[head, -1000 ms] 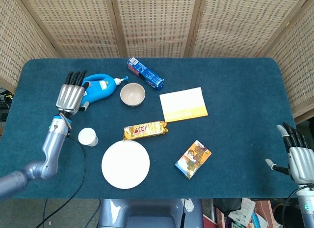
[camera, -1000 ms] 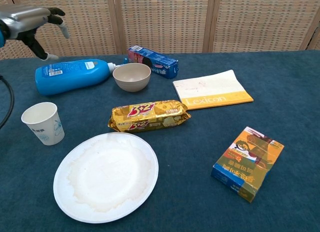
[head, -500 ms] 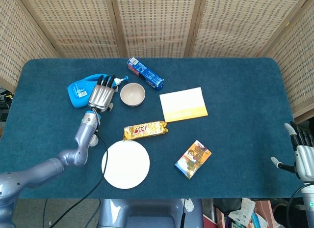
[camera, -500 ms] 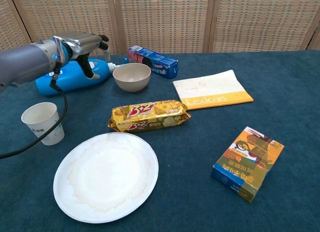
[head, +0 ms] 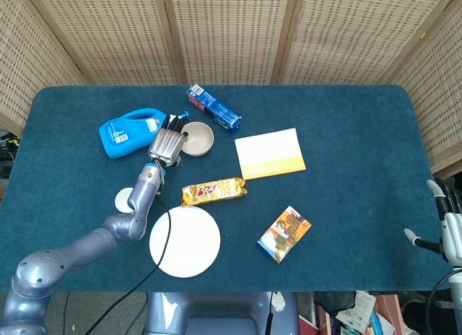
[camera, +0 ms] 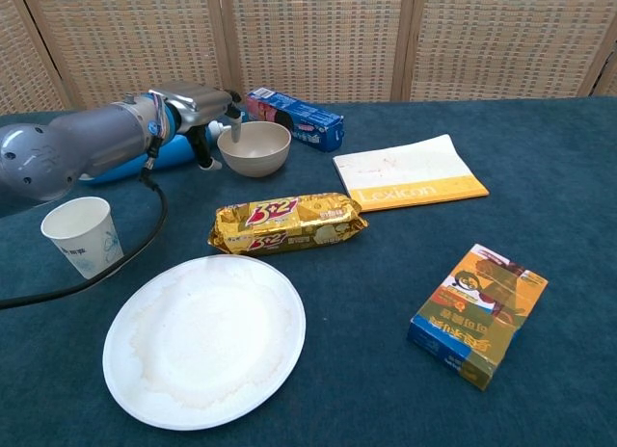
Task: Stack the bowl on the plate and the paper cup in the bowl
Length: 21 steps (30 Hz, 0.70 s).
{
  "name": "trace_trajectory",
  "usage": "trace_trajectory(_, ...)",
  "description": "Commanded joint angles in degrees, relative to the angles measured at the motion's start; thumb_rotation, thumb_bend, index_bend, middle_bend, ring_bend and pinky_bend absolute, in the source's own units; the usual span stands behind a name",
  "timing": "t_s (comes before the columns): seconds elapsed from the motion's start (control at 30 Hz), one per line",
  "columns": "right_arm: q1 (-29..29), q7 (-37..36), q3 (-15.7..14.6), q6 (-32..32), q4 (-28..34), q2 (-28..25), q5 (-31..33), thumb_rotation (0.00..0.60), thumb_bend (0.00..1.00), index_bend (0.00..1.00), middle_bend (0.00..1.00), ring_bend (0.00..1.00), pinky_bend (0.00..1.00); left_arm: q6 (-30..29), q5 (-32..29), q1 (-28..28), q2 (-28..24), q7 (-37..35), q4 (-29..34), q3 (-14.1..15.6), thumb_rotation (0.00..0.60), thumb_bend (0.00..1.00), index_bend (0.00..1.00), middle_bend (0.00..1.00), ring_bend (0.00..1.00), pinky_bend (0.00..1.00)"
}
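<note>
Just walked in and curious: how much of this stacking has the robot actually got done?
Nothing is stacked yet. The plate lies bare, and the paper cup stands alone beside it. In hand: the left hand is at the bowl, fingers at its rim, though no grip shows. Left: bowl onto plate, then cup into bowl.

table cover [head: 346, 205]: dark teal cloth
round bowl [camera: 254, 146]: beige
paper cup [camera: 82, 236]: white, faint blue print
round paper plate [camera: 204, 338]: white
plastic bottle [head: 130, 133]: bright blue, white label
biscuit packet [camera: 286, 222]: gold, red lettering
notebook [camera: 409, 172]: cream, yellow band
left hand [camera: 201, 107]: silver, black fingers
</note>
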<state>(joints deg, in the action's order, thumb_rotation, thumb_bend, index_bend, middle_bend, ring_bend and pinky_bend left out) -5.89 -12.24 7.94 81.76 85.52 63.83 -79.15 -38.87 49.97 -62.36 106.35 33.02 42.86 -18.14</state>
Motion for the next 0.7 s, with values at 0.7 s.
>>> trace_trajectory(0.7, 0.8, -1.1, 0.5, 1.6, 0.0, -0.4, -0.4, 0.6, 0.15, 0.0, 0.0, 0.0, 0.0, -0.1, 6.0, -2.4, 6.1, -6.7, -10.4, 1.3, 0.6, 0.37, 0.6, 0.08, 0.0, 0.0)
